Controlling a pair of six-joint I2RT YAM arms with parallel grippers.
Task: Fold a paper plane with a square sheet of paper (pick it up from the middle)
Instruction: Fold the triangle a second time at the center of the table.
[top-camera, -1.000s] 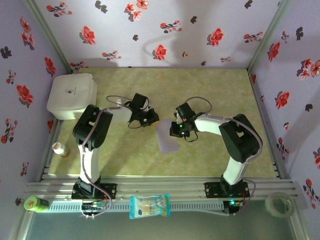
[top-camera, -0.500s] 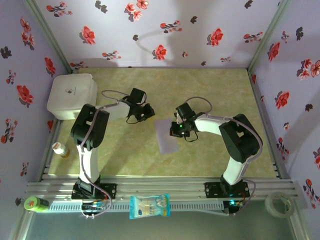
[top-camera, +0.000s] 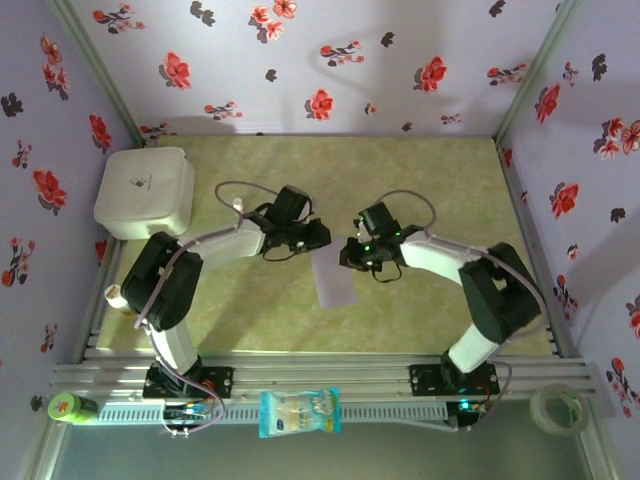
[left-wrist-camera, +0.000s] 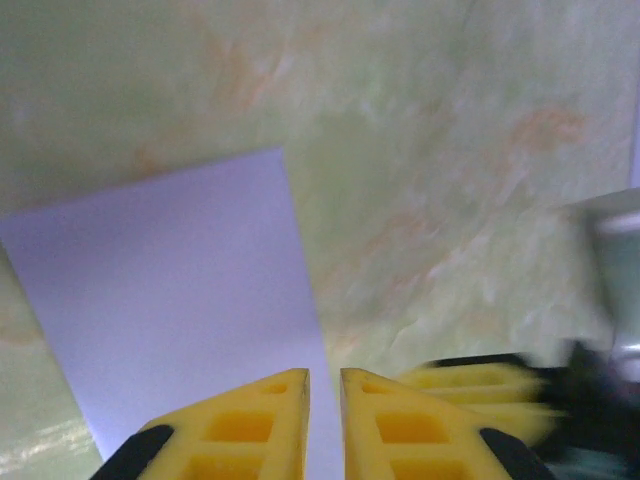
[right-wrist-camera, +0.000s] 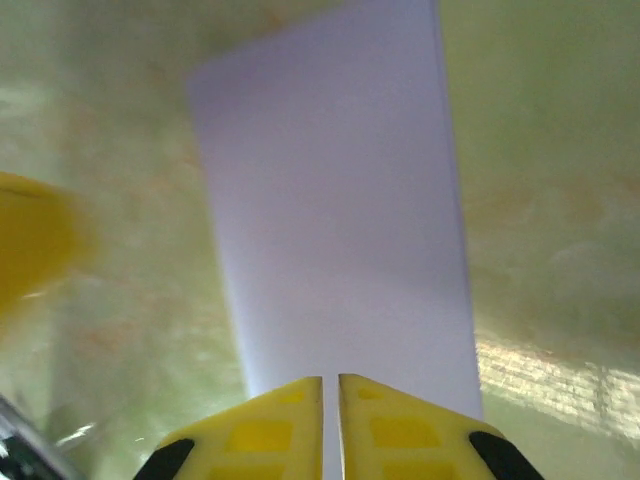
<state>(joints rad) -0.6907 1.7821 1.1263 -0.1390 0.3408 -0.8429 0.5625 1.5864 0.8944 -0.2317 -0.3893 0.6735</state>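
Observation:
The square sheet of paper (top-camera: 335, 285) lies flat on the green table as a pale-lilac upright rectangle, narrower than a square. My left gripper (top-camera: 322, 238) is at its far left corner. In the left wrist view the paper (left-wrist-camera: 180, 270) runs under the gripper (left-wrist-camera: 324, 375), whose yellow fingers stand almost together with a thin slit over the paper's edge. My right gripper (top-camera: 345, 258) is at the far right corner. Its jaws (right-wrist-camera: 330, 380) are likewise nearly closed over the paper (right-wrist-camera: 330, 200). I cannot tell whether either one pinches the sheet. No paper plane shape shows.
A white rounded box (top-camera: 145, 190) sits at the back left. A small white-capped bottle (top-camera: 120, 298) stands at the left edge. On the front rail are a green bottle (top-camera: 70, 407), a blue-and-white packet (top-camera: 299, 412) and a tape roll (top-camera: 558, 407). Flowered walls enclose three sides.
The left arm has lifted its gripper at the paper's far left corner. The right gripper shifted slightly and its jaws parted a hair. The paper stayed flat.

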